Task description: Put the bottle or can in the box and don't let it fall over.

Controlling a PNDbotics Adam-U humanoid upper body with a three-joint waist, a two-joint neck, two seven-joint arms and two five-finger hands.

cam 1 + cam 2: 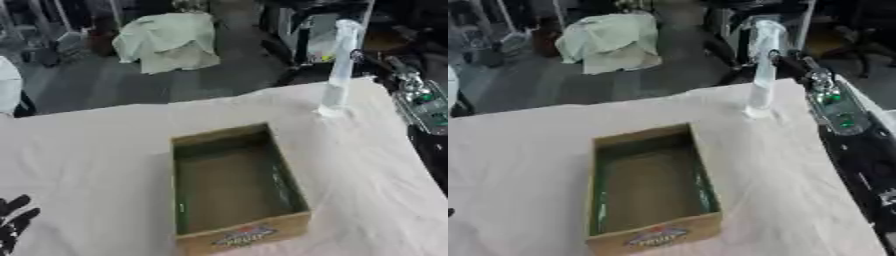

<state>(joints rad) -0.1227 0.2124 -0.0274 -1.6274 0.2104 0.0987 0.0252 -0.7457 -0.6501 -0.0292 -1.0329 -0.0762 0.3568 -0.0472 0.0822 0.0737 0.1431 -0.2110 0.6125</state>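
A tall clear bottle (761,65) stands upright on the white-covered table (87,145) near its far right corner. My right arm runs along the table's right edge, and my right hand (791,62) is against the bottle's upper right side; the hand is open. An open cardboard box (249,234) with a green lining sits in the middle of the table, nearer to me than the bottle, with nothing inside. My left hand (12,220) hovers open at the lower left corner, fingers up.
The table's right edge lies close beside the bottle and my right arm. Beyond the far edge is grey floor with a pale cloth-covered heap (171,40) and dark equipment (306,25). A white rounded object (7,85) shows at the left.
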